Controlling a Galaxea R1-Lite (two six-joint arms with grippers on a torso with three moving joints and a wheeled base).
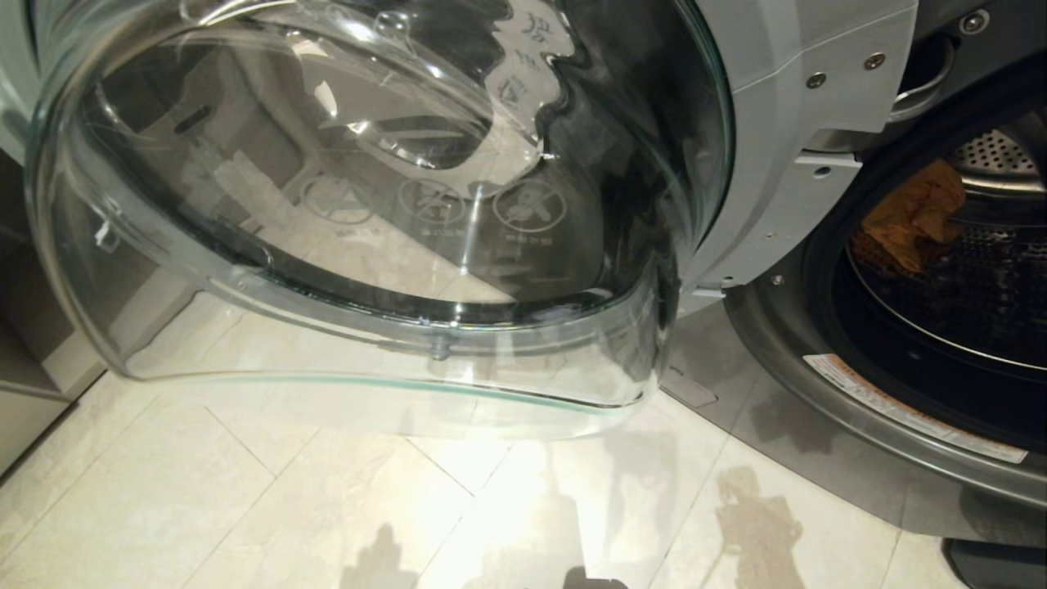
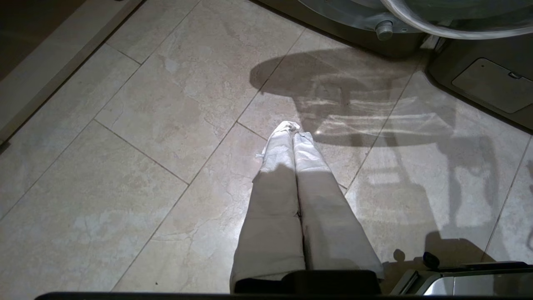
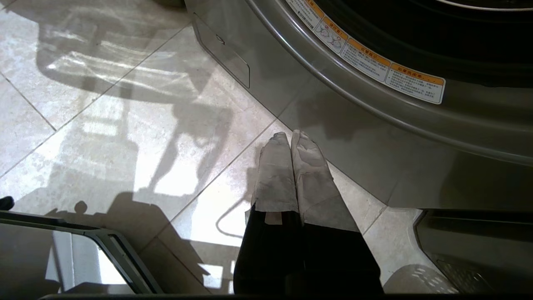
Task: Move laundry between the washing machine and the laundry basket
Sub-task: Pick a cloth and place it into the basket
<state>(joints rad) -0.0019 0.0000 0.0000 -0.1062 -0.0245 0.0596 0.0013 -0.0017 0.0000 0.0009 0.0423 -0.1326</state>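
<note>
Glossy clear glass door (image 1: 368, 204), perforated shiny steel drum (image 1: 994, 155), polished stone-look floor tiles (image 1: 204, 491).

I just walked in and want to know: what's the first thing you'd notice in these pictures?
The big round glass door of the washing machine stands wide open and fills most of the head view. To its right, a yellow-orange garment sits inside the dark steel drum. Down low, the left gripper and right gripper hang shut over the pale tiled floor, holding nothing.
</note>
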